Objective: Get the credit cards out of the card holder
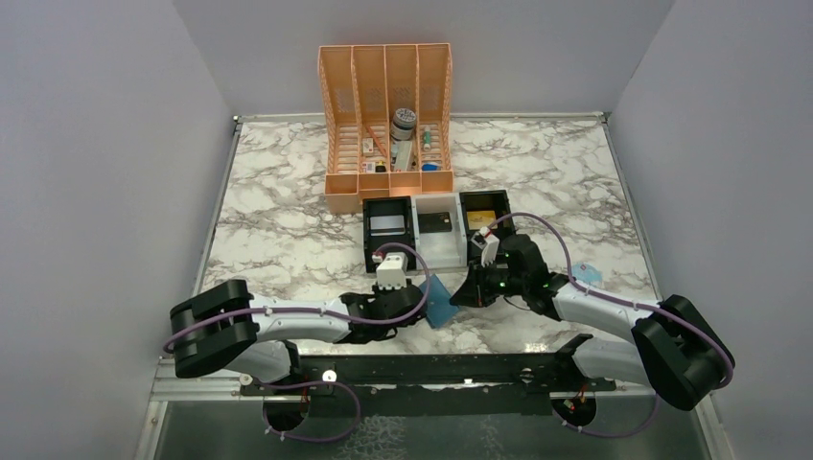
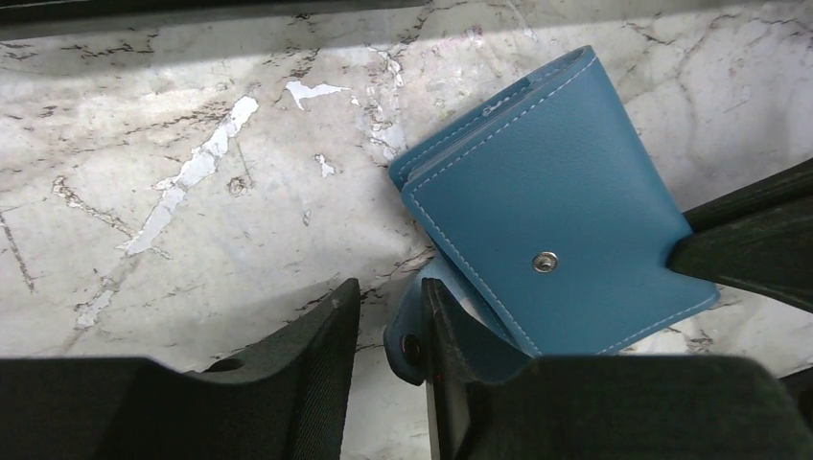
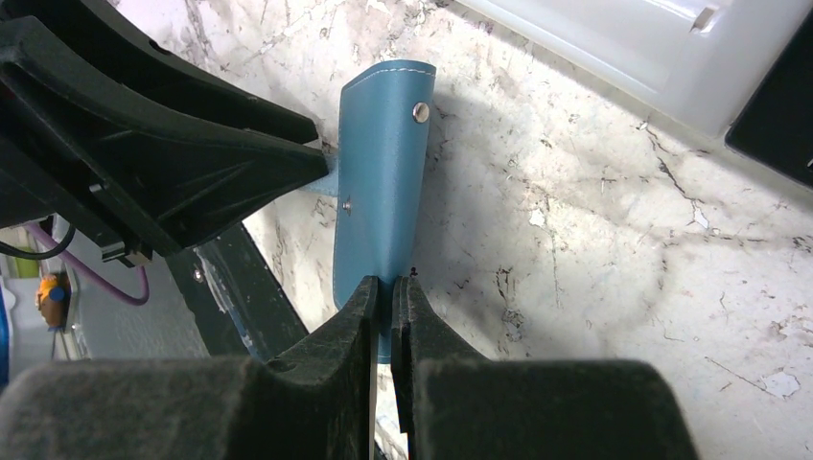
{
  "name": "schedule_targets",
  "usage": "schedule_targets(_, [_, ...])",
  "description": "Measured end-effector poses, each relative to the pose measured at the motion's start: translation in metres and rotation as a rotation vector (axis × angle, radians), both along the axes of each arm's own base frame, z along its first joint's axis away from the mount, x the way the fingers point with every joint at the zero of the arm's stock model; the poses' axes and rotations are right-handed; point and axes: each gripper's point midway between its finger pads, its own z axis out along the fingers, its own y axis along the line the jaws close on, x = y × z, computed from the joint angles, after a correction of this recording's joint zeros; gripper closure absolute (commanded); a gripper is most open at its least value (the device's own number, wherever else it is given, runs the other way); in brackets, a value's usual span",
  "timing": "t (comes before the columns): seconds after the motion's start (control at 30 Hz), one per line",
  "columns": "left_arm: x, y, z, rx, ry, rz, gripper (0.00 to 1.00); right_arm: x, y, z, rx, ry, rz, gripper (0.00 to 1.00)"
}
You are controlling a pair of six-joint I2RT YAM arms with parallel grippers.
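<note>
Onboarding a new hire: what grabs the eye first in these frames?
The blue card holder near the front of the table: the right pincer is shut on one edge, the left pincer open around its snap tab. Behind it sit a black-and-white tray and a tall orange rack.

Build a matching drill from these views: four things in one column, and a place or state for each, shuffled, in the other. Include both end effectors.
Things:
1. card holder
2. right end effector
3. left end effector
4. orange rack

Places and states:
A. stands at the back, behind the tray
B. jaws apart, with the snap tab between them
C. blue, folded, its tab unsnapped
D. shut on the holder's edge

Pairs: 1-C; 2-D; 3-B; 4-A
</note>
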Motion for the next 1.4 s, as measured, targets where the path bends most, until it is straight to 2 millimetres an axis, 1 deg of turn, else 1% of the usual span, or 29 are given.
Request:
schedule_targets(0.13, [0.001, -0.005, 0.004, -0.058, -0.002, 0.017, 0.77, 0.0, 0.0, 0.0, 0.0, 0.001, 0.0, 0.92])
schedule_targets(0.2, [0.002, -0.006, 0.004, -0.075, -0.001, 0.024, 0.84, 0.0, 0.0, 0.0, -0.001, 0.002, 0.0, 0.91])
schedule_targets(0.27, [0.001, -0.007, 0.005, -0.089, 0.002, 0.028, 0.88, 0.0, 0.0, -0.001, -0.001, 0.002, 0.0, 0.88])
schedule_targets(0.37, [0.001, -0.008, 0.009, -0.109, -0.001, 0.028, 0.93, 0.0, 0.0, 0.0, 0.0, 0.005, 0.0, 0.77])
schedule_targets(0.43, [0.002, -0.01, 0.017, -0.13, -0.011, 0.024, 0.97, -0.001, 0.0, 0.0, 0.0, 0.006, 0.0, 0.71])
schedule_targets(0.47, [0.002, -0.011, 0.021, -0.14, -0.018, 0.019, 1.0, -0.001, 0.0, 0.0, 0.0, 0.005, 0.001, 0.66])
schedule_targets(0.57, [0.003, -0.012, 0.034, -0.163, -0.044, -0.003, 1.0, -0.002, -0.002, -0.002, -0.011, 0.011, -0.004, 0.53])
schedule_targets(0.63, [0.003, -0.01, 0.041, -0.164, -0.058, -0.018, 1.0, -0.002, -0.005, -0.003, -0.026, 0.013, -0.015, 0.49])
schedule_targets(0.77, [0.001, -0.005, 0.051, -0.13, -0.083, -0.068, 1.0, 0.0, -0.007, 0.001, -0.033, -0.003, -0.024, 0.47])
schedule_targets(0.9, [-0.002, -0.011, 0.066, -0.13, -0.103, -0.147, 1.0, 0.001, -0.006, 0.009, -0.02, -0.023, -0.025, 0.47])
schedule_targets(1.03, [-0.008, -0.03, 0.086, -0.173, -0.12, -0.254, 1.0, 0.005, -0.007, 0.015, -0.023, -0.04, -0.045, 0.47])
schedule_targets(1.2, [-0.009, -0.055, 0.106, -0.2, -0.138, -0.346, 1.0, 0.021, -0.018, 0.025, -0.072, -0.074, -0.153, 0.47])
schedule_targets(1.27, [-0.009, -0.065, 0.107, -0.201, -0.137, -0.374, 1.0, 0.028, -0.023, 0.032, -0.084, -0.101, -0.201, 0.47])
schedule_targets(1.4, [-0.011, -0.078, 0.101, -0.195, -0.124, -0.419, 1.0, 0.036, -0.032, 0.047, -0.083, -0.156, -0.27, 0.47])
